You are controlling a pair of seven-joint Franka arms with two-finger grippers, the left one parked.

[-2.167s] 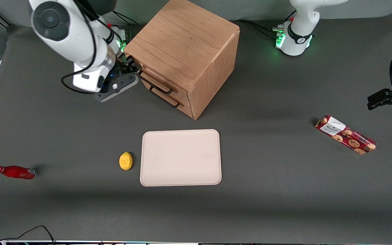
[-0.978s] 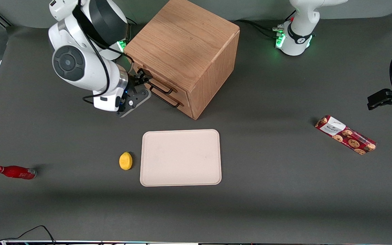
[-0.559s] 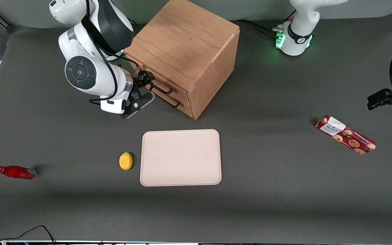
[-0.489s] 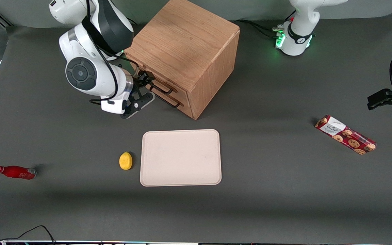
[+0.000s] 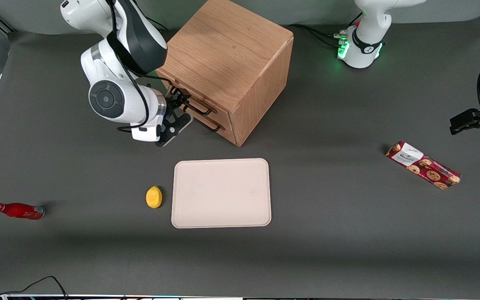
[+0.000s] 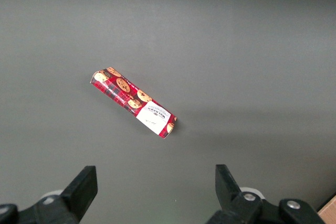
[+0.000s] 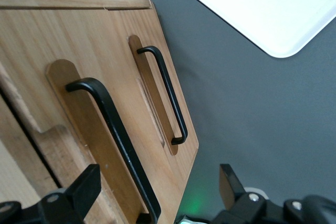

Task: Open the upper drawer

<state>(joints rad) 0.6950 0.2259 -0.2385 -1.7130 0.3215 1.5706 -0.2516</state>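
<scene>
The oak cabinet (image 5: 227,54) stands at the table's back, its two drawer fronts turned toward the working arm's end. The upper drawer (image 7: 37,51) looks flush with the cabinet. Its black wire handle (image 7: 113,135) (image 5: 200,108) runs between my gripper's fingers. My gripper (image 7: 155,195) (image 5: 177,100) is open, level with that handle. One fingertip (image 7: 79,190) is over the wood of the drawer front, and the other (image 7: 228,182) is over the table. The lower drawer's handle (image 7: 168,98) (image 5: 208,125) lies closer to the table, outside the fingers.
A cream tray (image 5: 221,192) lies nearer the front camera than the cabinet, with a lemon (image 5: 153,196) beside it. A red bottle (image 5: 17,210) lies at the working arm's end. A cookie pack (image 5: 423,164) (image 6: 134,102) lies toward the parked arm's end.
My gripper has moved mostly down by the drawer fronts, staying open. It now straddles the upper handle. The drawer has not moved.
</scene>
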